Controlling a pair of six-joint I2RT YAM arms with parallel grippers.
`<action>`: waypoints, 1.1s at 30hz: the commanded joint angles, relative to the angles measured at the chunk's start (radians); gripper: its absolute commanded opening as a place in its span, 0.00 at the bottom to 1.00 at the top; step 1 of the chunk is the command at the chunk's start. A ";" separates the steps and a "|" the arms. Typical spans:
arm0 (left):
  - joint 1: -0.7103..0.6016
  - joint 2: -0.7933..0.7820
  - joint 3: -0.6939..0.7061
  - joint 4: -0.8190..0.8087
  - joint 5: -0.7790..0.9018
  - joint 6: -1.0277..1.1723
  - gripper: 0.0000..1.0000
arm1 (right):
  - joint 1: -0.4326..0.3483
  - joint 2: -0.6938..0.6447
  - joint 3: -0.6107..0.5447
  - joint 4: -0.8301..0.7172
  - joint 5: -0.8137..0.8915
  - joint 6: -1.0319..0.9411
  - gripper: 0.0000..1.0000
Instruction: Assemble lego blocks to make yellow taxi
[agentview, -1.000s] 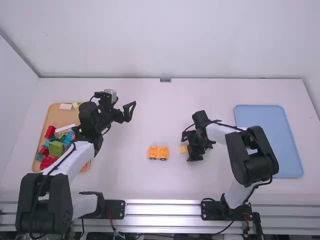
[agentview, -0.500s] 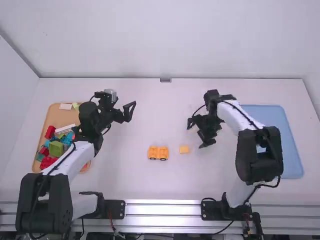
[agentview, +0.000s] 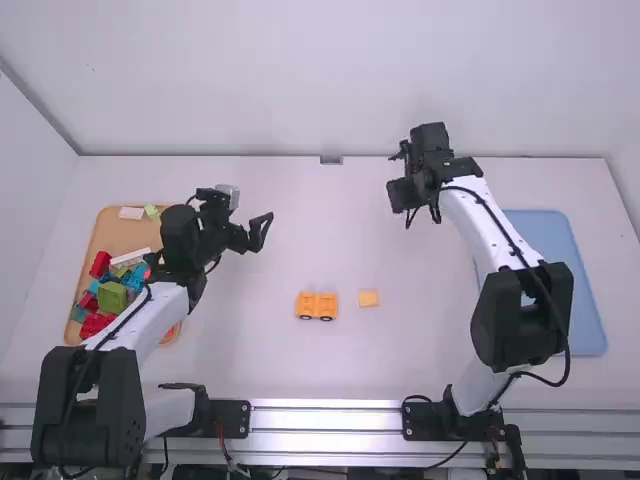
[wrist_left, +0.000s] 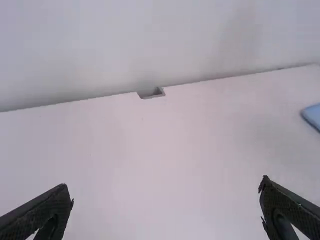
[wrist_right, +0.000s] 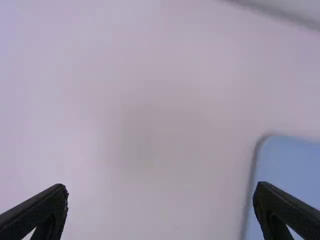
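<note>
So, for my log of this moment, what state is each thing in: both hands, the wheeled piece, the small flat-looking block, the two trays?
left hand: open, nothing between its fingers
right hand: open, nothing between its fingers
wheeled orange piece: on the table, wheels showing
small yellow-orange block: loose, apart from the wheeled piece
orange tray: holding mixed blocks
blue tray: flat, partly hidden by the right arm
</note>
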 joint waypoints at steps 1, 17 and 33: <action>-0.003 0.009 -0.013 0.002 -0.023 0.077 0.99 | 0.019 -0.010 0.013 -0.010 -0.146 -0.385 0.98; -0.003 0.010 -0.013 -0.373 0.583 0.928 0.99 | -0.220 -0.010 -0.272 -0.239 -1.127 -1.444 0.99; -0.081 0.268 -0.013 -0.338 0.756 1.170 0.99 | -0.135 0.208 -0.600 0.190 -1.203 -1.371 0.99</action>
